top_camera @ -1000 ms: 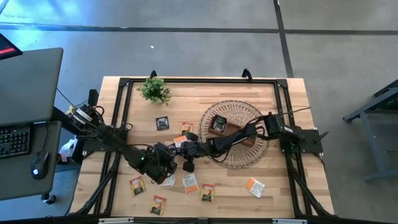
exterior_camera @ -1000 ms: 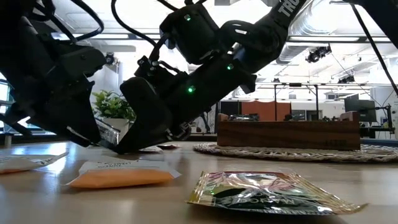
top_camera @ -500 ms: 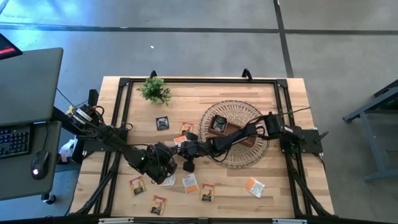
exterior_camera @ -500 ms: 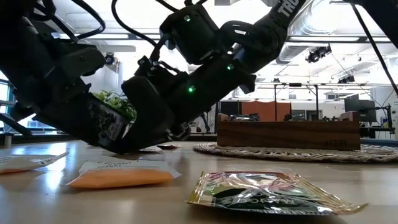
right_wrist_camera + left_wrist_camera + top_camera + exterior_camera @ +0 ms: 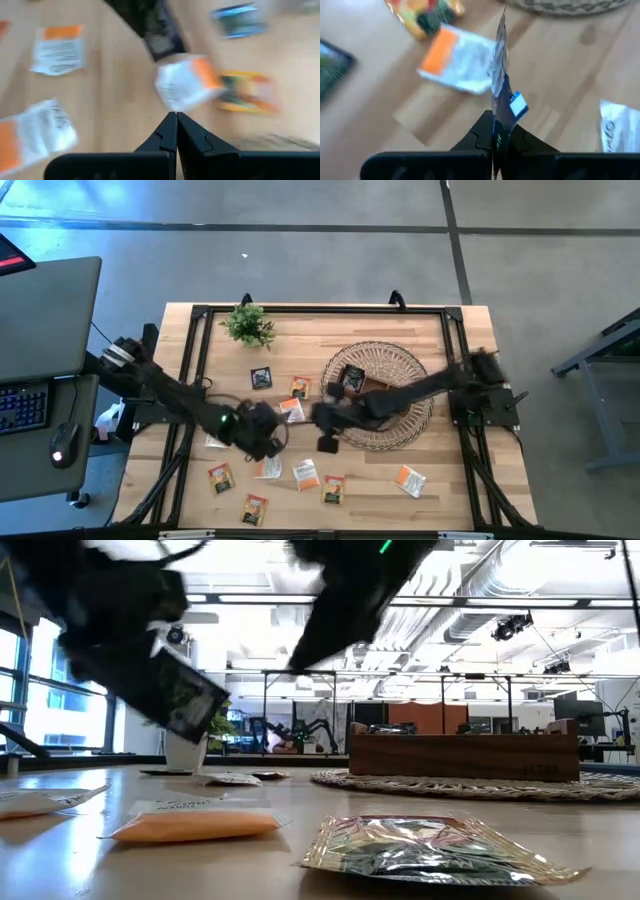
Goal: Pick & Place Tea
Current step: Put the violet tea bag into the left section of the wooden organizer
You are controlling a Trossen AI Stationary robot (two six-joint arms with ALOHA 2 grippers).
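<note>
Lifted off the wooden table point(image 5: 440, 340) since a second ago, the left gripper point(image 5: 494, 142) pinches a dark packet point(image 5: 501, 95); the right gripper point(image 5: 176, 131), closed empty, hovers beside the basket point(image 5: 400, 360).

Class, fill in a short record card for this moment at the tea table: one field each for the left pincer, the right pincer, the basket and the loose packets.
left pincer: shut on a dark tea packet, held edge-on above the table
right pincer: shut, empty, over the table beside the basket
wicker basket: holds a wooden tray and a dark packet
loose packets: several lie on the tabletop, in front of the plant
</note>
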